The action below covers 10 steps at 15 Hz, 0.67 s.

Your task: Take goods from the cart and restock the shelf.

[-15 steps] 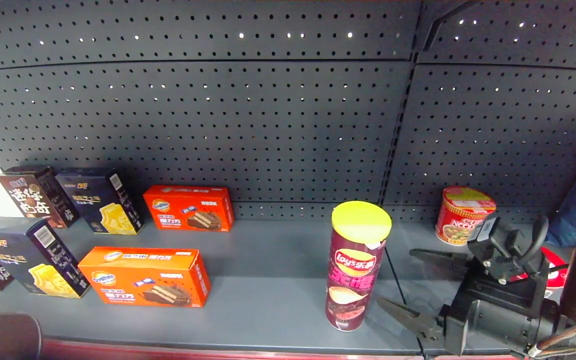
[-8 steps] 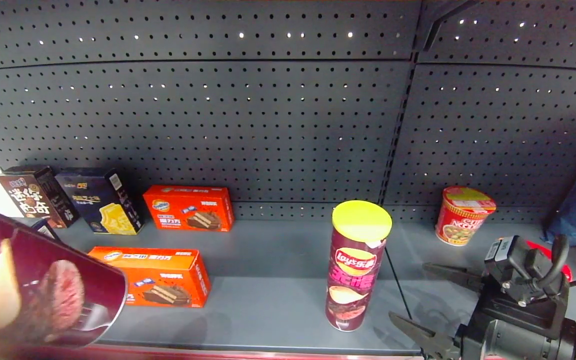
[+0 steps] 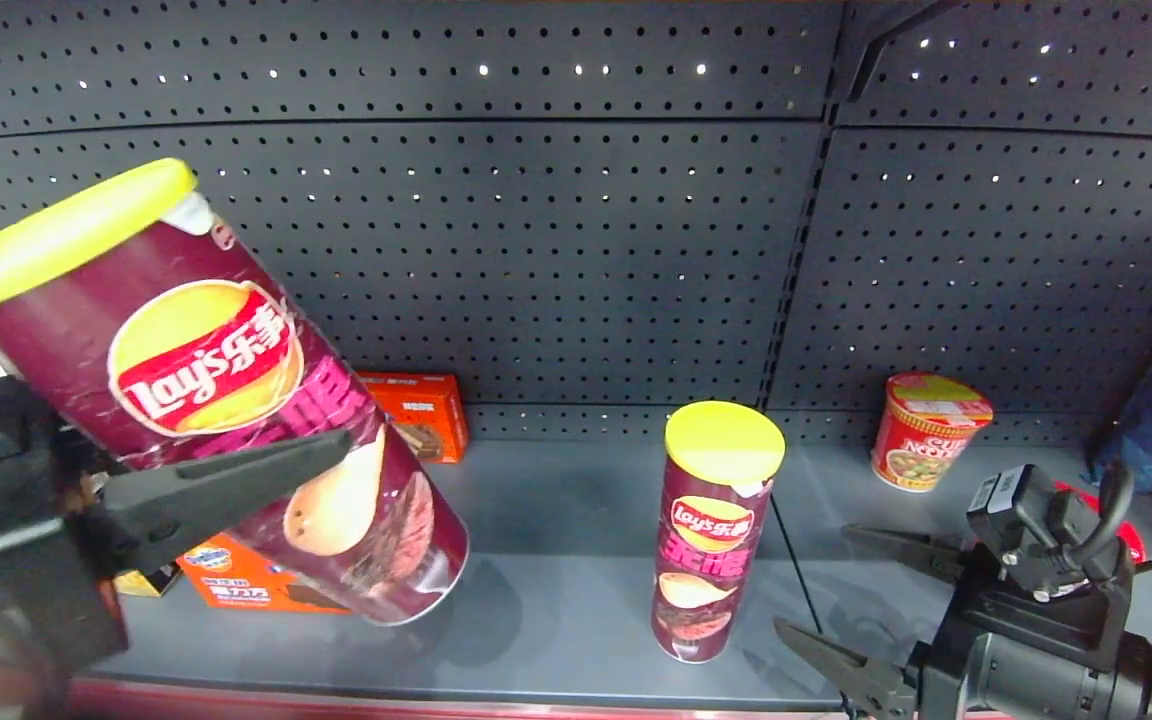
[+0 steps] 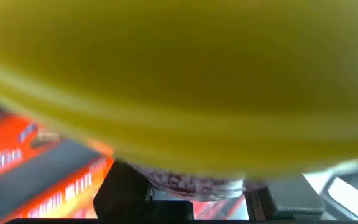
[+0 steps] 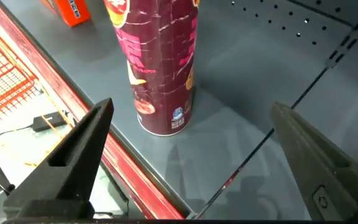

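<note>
Left tool [image 3: 266, 420] clenched on can [image 3: 206, 370], left of frame, can tilted, lid toward upper left, base over shelf [image 3: 556, 600]. Second can [image 3: 711, 530] upright at centre. Right tool [image 3: 816, 585] released, lower right, near second can, not touching.

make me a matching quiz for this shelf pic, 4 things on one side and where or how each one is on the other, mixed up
Things
1. tilted chip can
2. upright chip can
3. noodle cup
4. right end effector

Place or state
a. open, holding nothing
b. standing on the shelf near its front edge
c. gripped by the left end effector, off the shelf
d. standing near the back panel on the right

Pairs: 1-c, 2-b, 3-d, 4-a
</note>
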Motion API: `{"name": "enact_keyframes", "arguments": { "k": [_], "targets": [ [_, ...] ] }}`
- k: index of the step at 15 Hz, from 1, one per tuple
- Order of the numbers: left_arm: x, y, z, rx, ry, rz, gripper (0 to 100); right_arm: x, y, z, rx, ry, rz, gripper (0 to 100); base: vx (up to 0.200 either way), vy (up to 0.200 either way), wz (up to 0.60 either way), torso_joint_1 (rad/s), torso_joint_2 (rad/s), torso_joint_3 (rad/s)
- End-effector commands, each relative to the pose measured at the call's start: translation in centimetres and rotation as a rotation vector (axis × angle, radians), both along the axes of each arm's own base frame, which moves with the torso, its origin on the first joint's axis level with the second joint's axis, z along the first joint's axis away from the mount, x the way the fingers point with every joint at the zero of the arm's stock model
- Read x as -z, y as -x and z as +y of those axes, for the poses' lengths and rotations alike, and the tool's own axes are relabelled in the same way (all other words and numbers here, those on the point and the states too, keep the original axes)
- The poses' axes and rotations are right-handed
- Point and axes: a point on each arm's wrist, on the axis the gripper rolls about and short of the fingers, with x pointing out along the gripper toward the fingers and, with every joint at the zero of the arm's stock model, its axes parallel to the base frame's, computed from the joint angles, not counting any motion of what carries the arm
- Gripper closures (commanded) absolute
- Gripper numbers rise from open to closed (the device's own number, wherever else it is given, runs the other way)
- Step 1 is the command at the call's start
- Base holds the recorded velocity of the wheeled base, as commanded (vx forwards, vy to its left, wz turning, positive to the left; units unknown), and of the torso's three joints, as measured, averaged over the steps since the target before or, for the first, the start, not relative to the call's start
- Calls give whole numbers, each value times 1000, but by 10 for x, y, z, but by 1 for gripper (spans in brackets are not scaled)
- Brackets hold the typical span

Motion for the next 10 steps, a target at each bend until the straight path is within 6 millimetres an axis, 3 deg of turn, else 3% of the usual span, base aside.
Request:
{"name": "enact_keyframes", "arguments": {
  "k": [1,9,10],
  "targets": [
    [15,-53,-30,-10,-24,38,100,0,-2,1,2,1,0,0,0,0,0,0,0,0],
    [28,-138,-74,38,-84,82,100,-4,-6,-2,31,-9,-16,0,0,0,0,0,0,0],
    [36,-158,-80,59,-143,48,100,-5,-7,-3,38,-12,-19,0,0,0,0,0,0,0]
  ]
}}
